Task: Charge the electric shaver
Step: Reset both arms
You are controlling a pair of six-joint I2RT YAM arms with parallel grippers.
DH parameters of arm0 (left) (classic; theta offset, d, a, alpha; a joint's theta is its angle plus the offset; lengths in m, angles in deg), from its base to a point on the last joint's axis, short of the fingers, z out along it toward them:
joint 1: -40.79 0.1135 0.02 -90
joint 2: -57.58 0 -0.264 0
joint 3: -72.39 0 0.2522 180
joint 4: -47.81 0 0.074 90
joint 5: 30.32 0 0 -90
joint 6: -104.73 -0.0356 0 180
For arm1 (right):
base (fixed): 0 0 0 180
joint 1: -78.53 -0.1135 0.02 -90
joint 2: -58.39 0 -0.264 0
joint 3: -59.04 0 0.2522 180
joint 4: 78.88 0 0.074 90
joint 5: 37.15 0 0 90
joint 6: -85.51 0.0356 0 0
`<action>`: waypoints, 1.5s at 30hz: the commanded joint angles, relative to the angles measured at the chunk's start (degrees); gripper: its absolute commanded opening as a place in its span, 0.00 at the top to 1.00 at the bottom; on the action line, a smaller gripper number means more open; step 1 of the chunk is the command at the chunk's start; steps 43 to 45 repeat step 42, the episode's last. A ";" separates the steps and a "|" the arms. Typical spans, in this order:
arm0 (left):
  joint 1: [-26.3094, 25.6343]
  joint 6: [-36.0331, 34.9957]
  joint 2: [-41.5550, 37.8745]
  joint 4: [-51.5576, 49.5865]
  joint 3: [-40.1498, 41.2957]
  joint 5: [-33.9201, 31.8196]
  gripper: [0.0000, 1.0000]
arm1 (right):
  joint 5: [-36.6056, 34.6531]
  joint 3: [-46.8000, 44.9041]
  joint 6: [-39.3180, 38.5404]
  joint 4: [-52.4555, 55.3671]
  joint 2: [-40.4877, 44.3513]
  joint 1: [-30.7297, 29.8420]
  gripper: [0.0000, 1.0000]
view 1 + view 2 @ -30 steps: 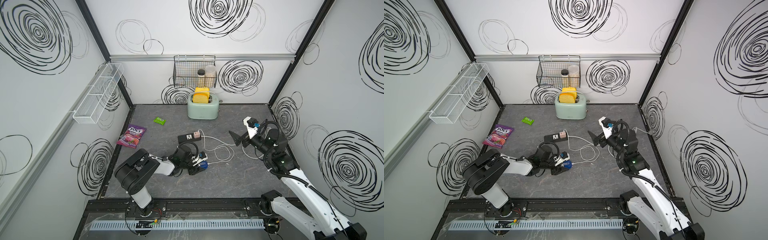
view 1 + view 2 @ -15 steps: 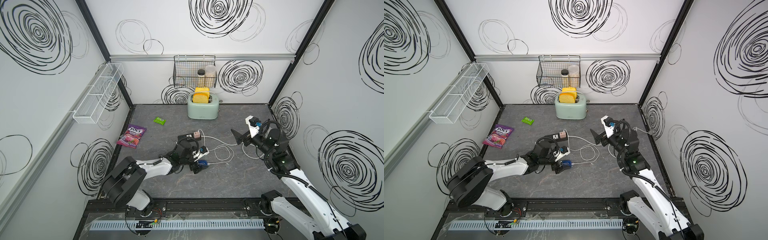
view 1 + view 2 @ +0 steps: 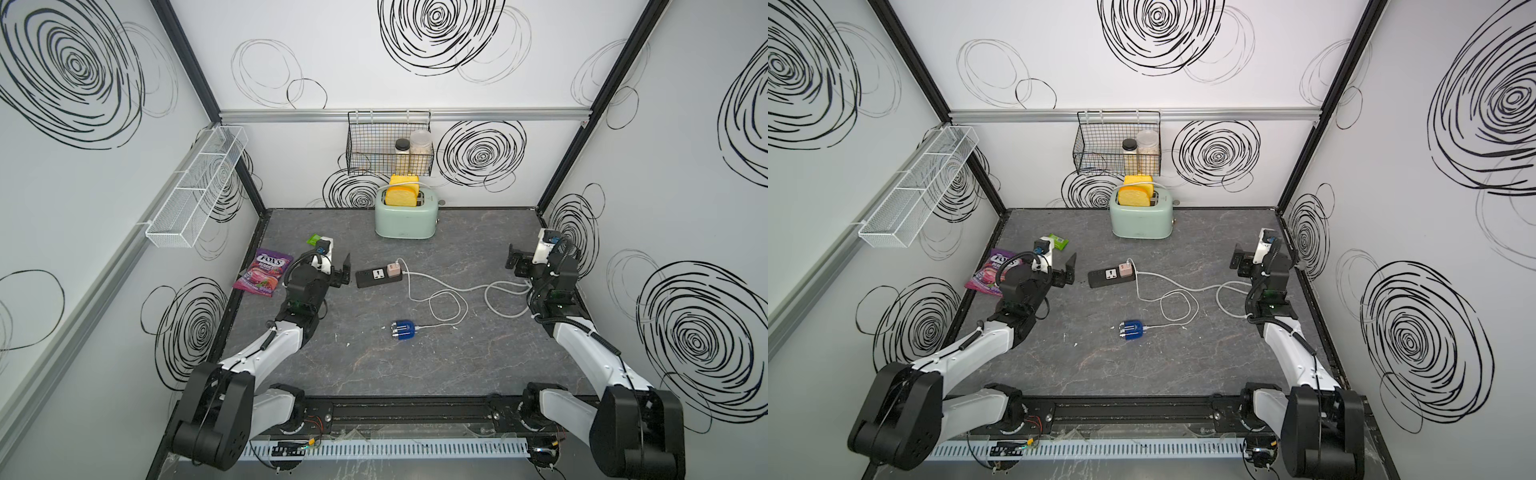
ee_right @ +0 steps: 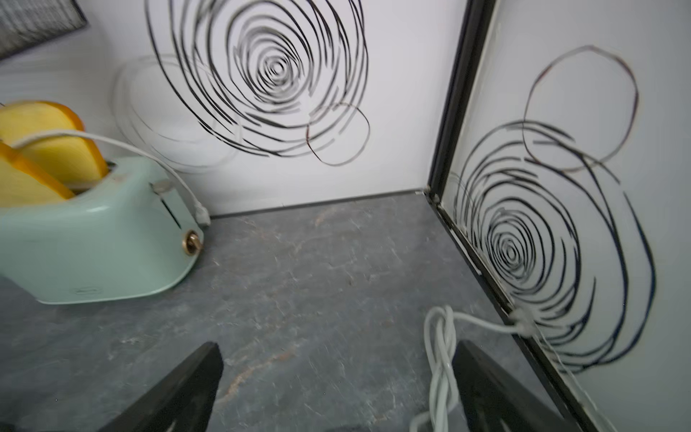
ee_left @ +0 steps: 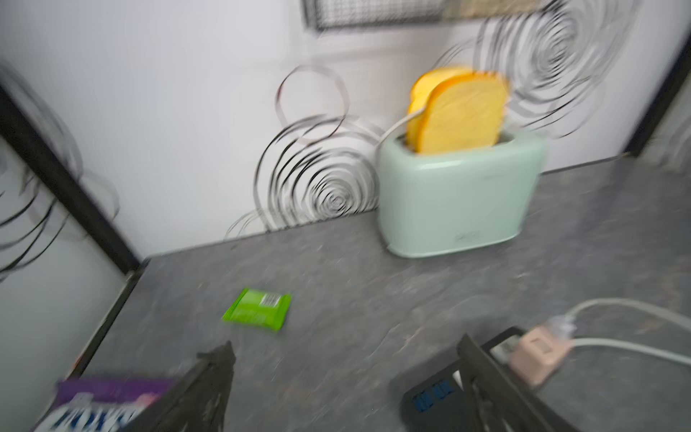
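Note:
The blue electric shaver (image 3: 402,330) (image 3: 1132,331) lies alone on the grey table, silver heads toward the left. A white cable (image 3: 436,297) loops from its right end to the pinkish charger plug (image 3: 392,271) seated in the black power strip (image 3: 374,278). My left gripper (image 3: 343,271) (image 5: 344,348) hovers open and empty just left of the strip, far from the shaver. My right gripper (image 3: 514,261) (image 4: 336,351) is open and empty by the right wall, above a coil of white cable (image 4: 441,355).
A mint toaster (image 3: 405,220) with yellow bread stands at the back wall under a black wire basket (image 3: 388,149). A purple candy bag (image 3: 266,276) and a green packet (image 3: 313,240) lie near the left wall, below a white wall rack (image 3: 195,191).
My left gripper opened off the shaver and drew back to the left, leaving it on the table with the cable attached. My right arm retreated toward the right wall.

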 commanded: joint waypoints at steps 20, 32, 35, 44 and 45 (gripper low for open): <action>6.03 2.48 13.42 34.94 13.50 1.57 0.03 | 5.02 -15.59 -4.72 -40.09 -21.30 -1.38 0.02; 5.85 2.92 13.11 34.38 13.45 -0.03 0.03 | 4.35 -15.89 -4.79 -40.52 -21.01 -1.65 0.02; 5.85 2.87 13.11 34.30 13.45 -0.02 0.03 | 4.54 -15.26 -4.61 -39.67 -21.43 -1.54 0.02; 5.70 2.92 13.02 34.38 13.41 -0.25 0.03 | 4.45 -15.78 -4.62 -40.10 -20.95 -1.54 0.02; 5.70 2.92 13.02 34.38 13.41 -0.25 0.03 | 4.45 -15.78 -4.62 -40.10 -20.95 -1.54 0.02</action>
